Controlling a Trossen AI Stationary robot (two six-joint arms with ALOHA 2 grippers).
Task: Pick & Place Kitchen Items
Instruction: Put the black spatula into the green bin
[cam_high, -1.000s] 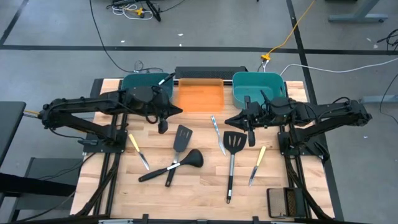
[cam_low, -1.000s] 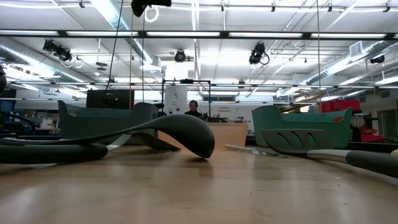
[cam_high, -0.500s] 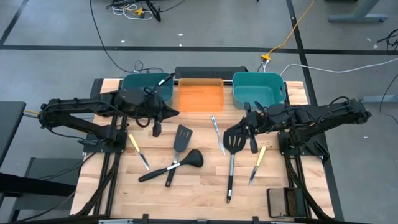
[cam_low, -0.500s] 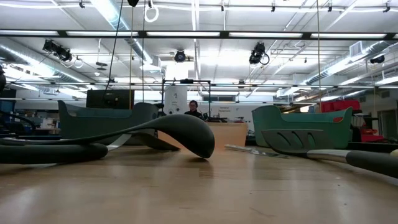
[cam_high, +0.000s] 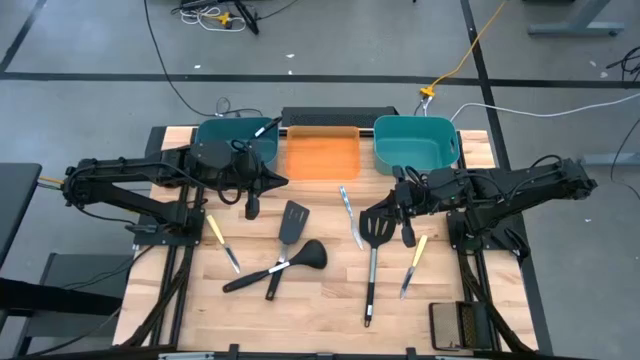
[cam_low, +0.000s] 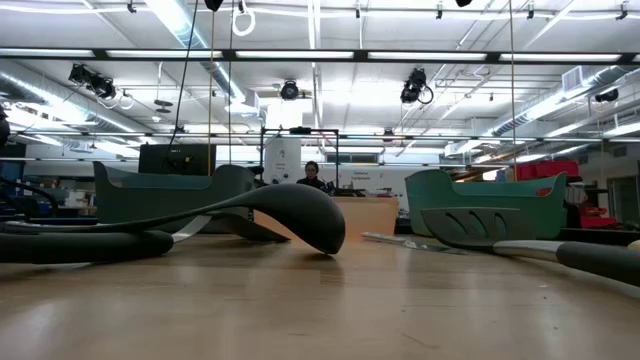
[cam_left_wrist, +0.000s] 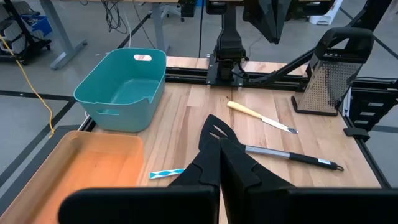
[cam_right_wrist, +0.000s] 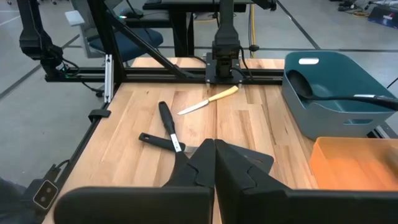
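Long utensils lie flat on the wooden table. Toward the left are a yellow-handled knife (cam_high: 222, 241), a black slotted spatula (cam_high: 291, 224) and a black ladle (cam_high: 293, 261) whose handle crosses the spatula's. Toward the right are a slim silver knife (cam_high: 350, 216), a second slotted spatula (cam_high: 373, 258) and another yellow-handled knife (cam_high: 413, 264). Another ladle (cam_high: 262, 128) rests in the left teal bin. My left gripper (cam_high: 283, 181) (cam_left_wrist: 217, 143) is shut and holds nothing, high up near the orange bin. My right gripper (cam_high: 366, 213) (cam_right_wrist: 214, 144) is shut, above the right spatula's head.
At the far edge stand a teal bin (cam_high: 212, 134), an orange bin (cam_high: 320, 158) and a second teal bin (cam_high: 452, 142). A metal grater (cam_high: 460, 325) sits at the near right corner. Bare wood shows along the near edge. A person is far back in the room (cam_low: 311, 174).
My right gripper has moved down the table toward the near edge and a little left, stopping over the right spatula's head. My left gripper has drawn back slightly toward the table's left. Both stayed shut. No utensil has moved.
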